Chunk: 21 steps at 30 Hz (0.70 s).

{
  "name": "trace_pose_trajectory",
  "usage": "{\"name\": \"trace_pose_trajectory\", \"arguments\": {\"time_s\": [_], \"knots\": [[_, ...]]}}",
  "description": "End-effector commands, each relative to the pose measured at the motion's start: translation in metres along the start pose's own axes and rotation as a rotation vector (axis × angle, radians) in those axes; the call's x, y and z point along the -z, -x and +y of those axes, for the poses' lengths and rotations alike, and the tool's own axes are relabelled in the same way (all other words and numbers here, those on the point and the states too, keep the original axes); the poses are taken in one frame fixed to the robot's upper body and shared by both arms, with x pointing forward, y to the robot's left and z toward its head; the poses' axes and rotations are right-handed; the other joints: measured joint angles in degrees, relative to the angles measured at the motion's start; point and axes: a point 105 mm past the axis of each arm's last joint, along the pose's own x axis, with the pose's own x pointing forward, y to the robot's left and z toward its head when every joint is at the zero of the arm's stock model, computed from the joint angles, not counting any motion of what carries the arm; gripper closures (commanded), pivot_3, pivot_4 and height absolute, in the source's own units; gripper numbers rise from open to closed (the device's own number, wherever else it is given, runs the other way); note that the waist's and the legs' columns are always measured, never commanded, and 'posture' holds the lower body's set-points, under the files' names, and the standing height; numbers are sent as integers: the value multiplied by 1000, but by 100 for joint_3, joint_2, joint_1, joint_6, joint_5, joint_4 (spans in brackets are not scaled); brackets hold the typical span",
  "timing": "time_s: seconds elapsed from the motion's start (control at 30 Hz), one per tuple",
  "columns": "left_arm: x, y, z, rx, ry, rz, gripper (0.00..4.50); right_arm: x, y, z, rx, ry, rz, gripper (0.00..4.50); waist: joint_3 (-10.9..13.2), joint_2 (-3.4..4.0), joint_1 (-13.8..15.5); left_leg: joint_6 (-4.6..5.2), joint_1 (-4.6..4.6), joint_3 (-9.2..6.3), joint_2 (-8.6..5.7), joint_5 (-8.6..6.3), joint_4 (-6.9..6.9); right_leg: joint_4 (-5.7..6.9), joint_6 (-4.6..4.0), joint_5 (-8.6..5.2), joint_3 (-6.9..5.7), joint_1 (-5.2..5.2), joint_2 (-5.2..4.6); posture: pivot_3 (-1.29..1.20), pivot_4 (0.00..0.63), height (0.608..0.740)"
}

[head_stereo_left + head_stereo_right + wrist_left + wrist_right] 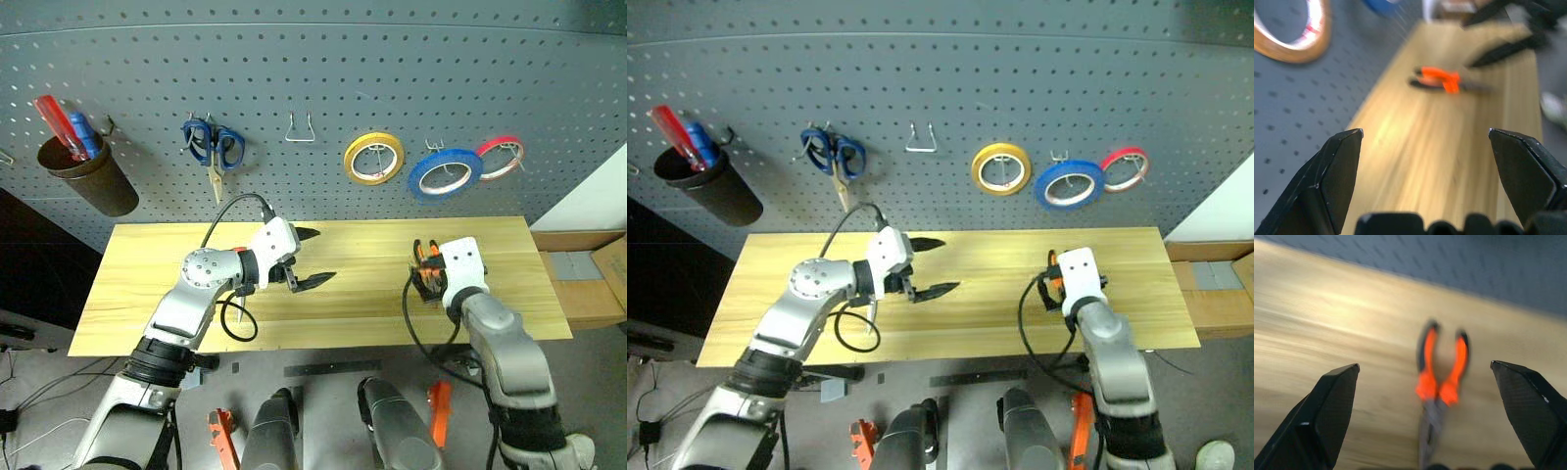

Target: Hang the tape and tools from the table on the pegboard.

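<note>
Lying free on the table (333, 311), pliers (1442, 377) sit between the right gripper's (1425, 396) wide jaws.

Light wood-plank table (137, 294), orange-and-black-handled pliers (1442, 377) lying flat on its right part, near the back edge

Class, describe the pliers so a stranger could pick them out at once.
Find the wooden table below the pegboard. On its right part, under the right gripper, lie the pliers: the tool on the table with orange-and-black handles.
</note>
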Motion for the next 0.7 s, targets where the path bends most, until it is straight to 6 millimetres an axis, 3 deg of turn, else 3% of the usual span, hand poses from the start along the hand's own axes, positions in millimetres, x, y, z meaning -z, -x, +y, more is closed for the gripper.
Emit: {"name": "trace_pose_trajectory", "arguments": {"time_s": [0.03,0.3,0.57,0.7], "knots": [[-8,-3,0,29,-58,-18,74,0,-15,-10,42,-92,54,17,0,0,-4,1,-2,-1,-1,0,-1,1,-10,6,-2,-2,-1,-198,286,740],[-6,-1,-3,35,-65,-10,74,17,-59,-16,63,-188,199,17,0,0,-14,3,-51,-1,-2,-2,-14,2,-26,16,-7,-51,-6,-164,283,740],[-5,1,-2,20,-63,-4,74,32,-74,-18,60,-227,285,17,-2,-2,-16,4,-50,-2,-3,-1,-3,6,-26,16,-8,-46,-6,-151,278,740],[-4,1,-3,18,-62,-4,74,38,-76,-18,53,-273,327,837,-9,-10,-15,4,-50,-2,-2,-1,-3,6,-27,17,-8,-46,-6,-153,273,740]]}}
